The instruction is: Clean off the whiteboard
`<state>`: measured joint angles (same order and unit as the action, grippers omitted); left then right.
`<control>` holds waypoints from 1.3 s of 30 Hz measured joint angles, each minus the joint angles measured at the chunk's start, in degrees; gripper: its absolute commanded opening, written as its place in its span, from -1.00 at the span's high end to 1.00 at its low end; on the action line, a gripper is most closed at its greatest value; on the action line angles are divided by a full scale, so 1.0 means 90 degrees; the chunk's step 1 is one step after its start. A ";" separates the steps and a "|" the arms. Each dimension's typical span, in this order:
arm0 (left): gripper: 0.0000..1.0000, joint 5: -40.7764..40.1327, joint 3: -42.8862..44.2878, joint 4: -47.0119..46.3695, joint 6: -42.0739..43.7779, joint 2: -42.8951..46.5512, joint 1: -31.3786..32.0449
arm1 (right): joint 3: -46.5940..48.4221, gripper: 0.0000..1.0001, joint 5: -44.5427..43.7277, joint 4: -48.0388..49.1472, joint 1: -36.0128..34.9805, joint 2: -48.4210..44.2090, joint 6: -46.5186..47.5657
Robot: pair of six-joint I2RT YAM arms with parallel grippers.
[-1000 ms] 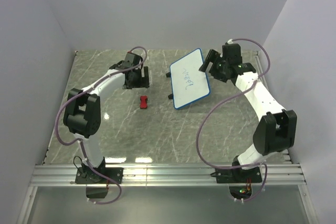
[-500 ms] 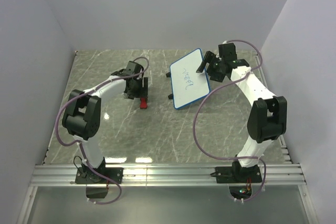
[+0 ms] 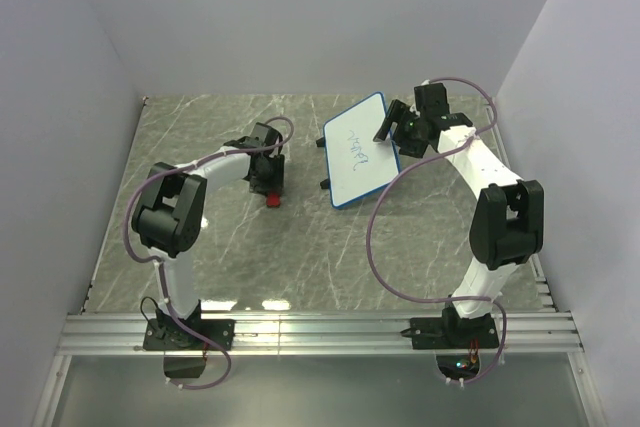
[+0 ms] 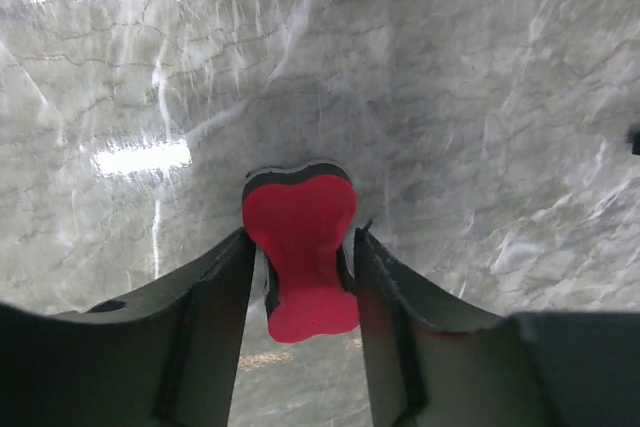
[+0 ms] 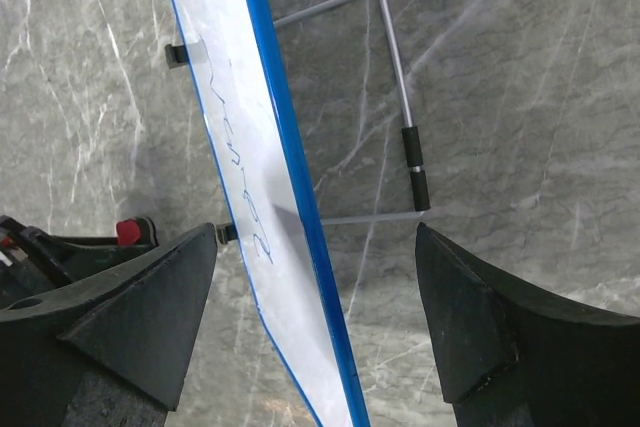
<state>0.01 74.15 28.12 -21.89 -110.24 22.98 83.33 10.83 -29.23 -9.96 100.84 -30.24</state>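
1. Top view: Since a second ago, the left gripper (image 3: pixel 270 187) has moved from farther back on the table (image 3: pixel 300 247) down onto the red block (image 3: pixel 272 201). The right gripper (image 3: pixel 392 127) has barely shifted and hangs at the whiteboard's (image 3: pixel 360 152) far right edge. The whiteboard sits right of centre and bears dark scribbles.
2. Left wrist view: the left gripper (image 4: pixel 302 237) has its fingers (image 4: pixel 215 317) closing around the block (image 4: pixel 300 247), which rests on the table (image 4: pixel 480 97).
3. Right wrist view: the right gripper (image 5: pixel 312 232) is spread wide. Its fingers (image 5: pixel 130 317) straddle the whiteboard's (image 5: pixel 250 197) blue edge without touching it. The whiteboard leans on a wire stand (image 5: pixel 400 97).
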 measured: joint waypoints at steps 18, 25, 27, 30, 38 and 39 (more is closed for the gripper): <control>0.99 0.0027 0.0180 0.0019 0.0024 -0.0138 0.0051 | -0.0010 0.02 0.0085 0.0002 0.0070 0.0000 0.0114; 0.99 0.0702 0.1088 0.0350 0.0027 -0.0316 0.0153 | -0.0019 0.78 0.0449 0.0126 0.0080 0.0002 0.0189; 0.99 0.1001 0.1644 0.0357 0.0034 -0.0413 0.0226 | -0.0022 0.84 0.0580 0.0245 0.0053 0.0002 0.0189; 0.99 0.1523 0.2584 0.0255 0.0085 -0.0554 0.0391 | -0.0022 0.95 0.0597 0.0243 0.0056 0.0002 0.0197; 0.99 0.2769 0.4350 -0.0153 0.0044 -0.1416 0.0937 | -0.0056 1.00 0.0614 0.0236 0.0058 0.0002 0.0202; 0.99 0.2861 0.4432 -0.0172 0.0022 -0.1537 0.1010 | -0.0073 1.00 0.0619 0.0248 0.0058 0.0002 0.0202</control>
<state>25.76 114.04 26.57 -21.69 -124.07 32.08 82.67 16.40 -27.00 -9.43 100.86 -28.42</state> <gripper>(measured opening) 0.330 0.197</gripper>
